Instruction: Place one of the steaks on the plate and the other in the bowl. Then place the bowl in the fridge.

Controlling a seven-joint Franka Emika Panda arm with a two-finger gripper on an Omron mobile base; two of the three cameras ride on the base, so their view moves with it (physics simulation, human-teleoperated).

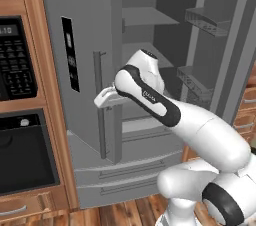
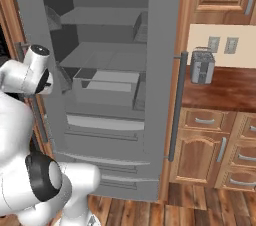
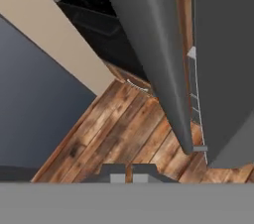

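White arm links crowd the lower right of the left base view, bending up toward the fridge (image 1: 140, 30), whose doors stand open on bare grey shelves. The arm's far end sits by the left door's bar handle (image 1: 100, 105), just beside it or touching; which cannot be told from here. A black wall oven (image 1: 17, 65) sits in the wood cabinet to the left.

From the right base view, the arm rises at lower left in front of the open fridge; shelves and a drawer inside look empty. A toaster (image 2: 202, 67) stands on the wooden surface (image 2: 225, 87) to the right.

Looking along the hand (image 3: 128, 178), its fingertips sit slightly apart with nothing between them, above the plank floor (image 3: 124, 129), with the door's edge slanting past.

Judging by this, the fridge is open and ready, yet the bowl is not inside, so placing the steaks and carrying the bowl over appear left to do.
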